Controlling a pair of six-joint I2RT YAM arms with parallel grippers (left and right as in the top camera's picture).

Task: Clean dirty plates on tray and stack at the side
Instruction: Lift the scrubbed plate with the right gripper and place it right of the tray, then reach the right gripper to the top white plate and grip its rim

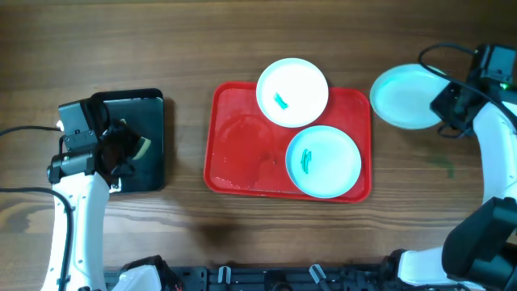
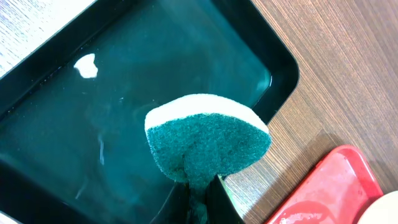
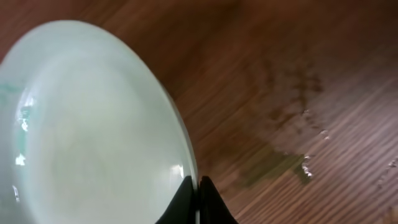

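Observation:
The red tray (image 1: 234,137) holds a white plate (image 1: 292,92) on its far rim and a pale blue plate (image 1: 323,161) at its near right; both carry green smears. A second pale blue plate (image 1: 408,97) is to the right of the tray, and my right gripper (image 1: 449,109) is shut on its rim (image 3: 193,174); it fills the left half of the right wrist view (image 3: 93,130). My left gripper (image 1: 128,149) is shut on a green sponge (image 2: 208,140) above the black tray (image 2: 93,124). A corner of the red tray (image 2: 329,193) shows in the left wrist view.
The black tray (image 1: 153,174) lies at the left of the table. A wet, greenish smear (image 3: 292,162) marks the wood (image 1: 444,166) in front of the held plate. Cables run at the far left and far right.

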